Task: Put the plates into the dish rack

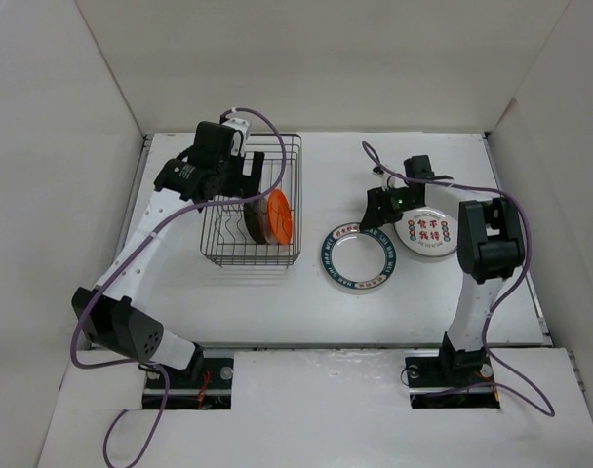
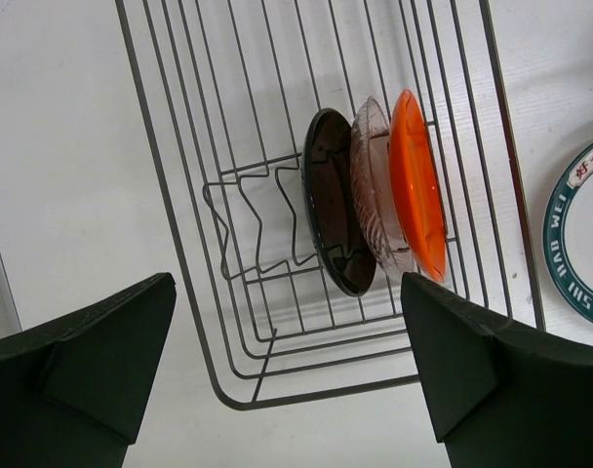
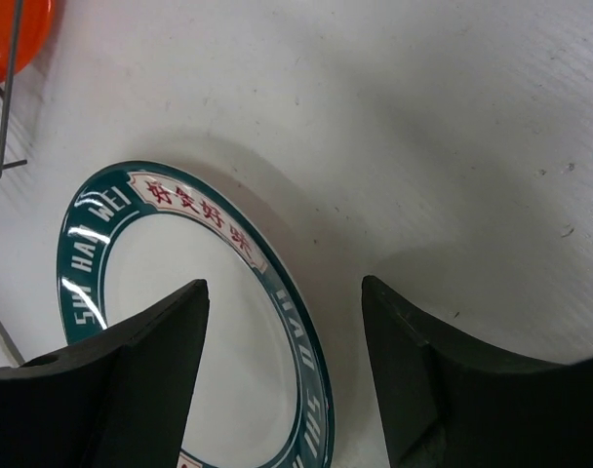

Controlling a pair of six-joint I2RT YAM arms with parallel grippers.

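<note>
Three plates are already stood on edge in the dish rack [image 1: 250,210]: the black plate [image 2: 336,210], the clear plate [image 2: 373,185] and the orange plate [image 2: 418,190], packed side by side. The divider wires [image 2: 248,224] beside the black plate are unfilled. Two plates lie flat on the bench [image 1: 306,302]: the teal-rimmed plate [image 3: 179,200] just right of the rack, and the grey-rimmed plate [image 1: 425,234] close beside it, farther right.

The right hand [image 3: 284,288] is held low over the teal-rimmed plate's edge. Its fingers are apart, one over the white centre and one over the bare bench, and nothing is grasped yet. The left hand [image 2: 287,292] hangs released and empty above the rack.

The step in hand is judged to be the pickup of the teal-rimmed plate. The rim should be seated well between the fingers before they are closed, because a glazed edge lying flat offers little purchase and could be pushed along the bench instead. Once lifted, the plate should be turned upright and lowered into the free dividers beside the black plate. The left hand is best kept out of that path.
</note>
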